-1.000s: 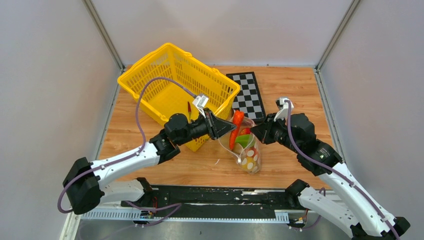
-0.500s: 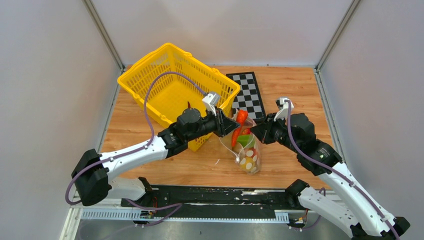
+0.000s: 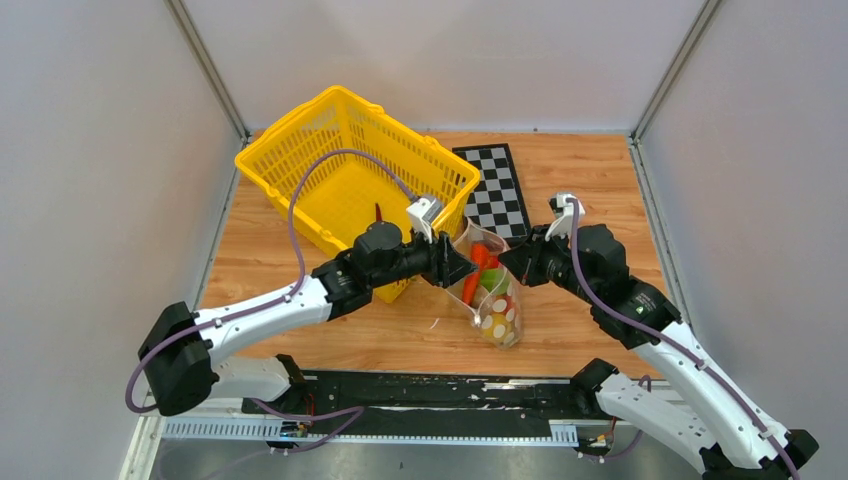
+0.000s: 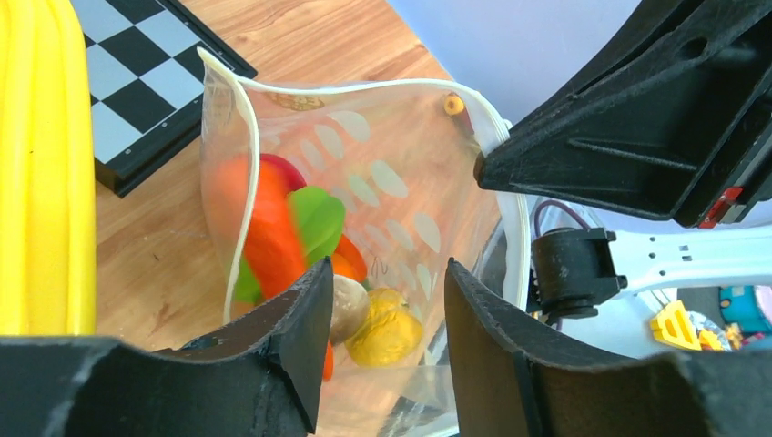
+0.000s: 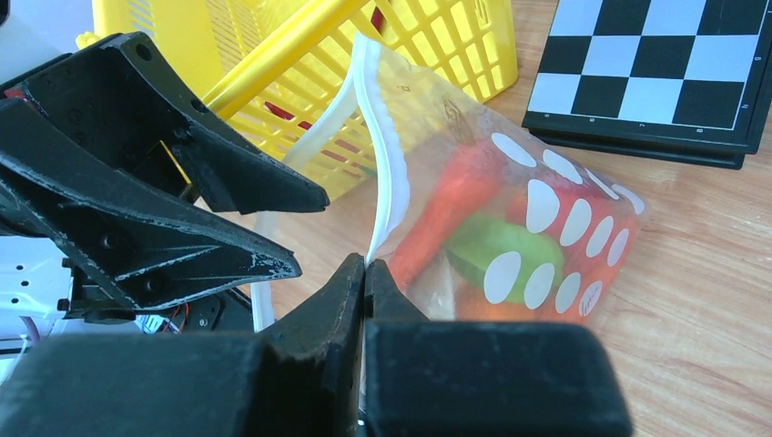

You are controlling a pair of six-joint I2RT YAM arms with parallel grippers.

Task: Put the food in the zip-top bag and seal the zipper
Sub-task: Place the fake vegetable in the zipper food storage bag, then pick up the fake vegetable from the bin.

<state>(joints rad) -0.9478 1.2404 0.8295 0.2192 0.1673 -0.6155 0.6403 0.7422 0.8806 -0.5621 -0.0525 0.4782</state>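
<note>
The right gripper [image 5: 366,273] is clamping the zipper [image 5: 393,173]; the left gripper [image 4: 387,287], jaws apart and empty, is facing the zip-top bag [image 4: 401,200] just ahead, and should go back to the basket for the red item.

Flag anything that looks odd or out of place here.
The zip-top bag stands with its mouth gaping, the zipper unsealed and pinched at one spot by the right gripper. One small red item, too small to identify, lies in the yellow basket. Nothing looks spilled or damaged.

Overhead view looking down, both wrist views close, sharing zip-top bag [image 3: 497,315]
</note>
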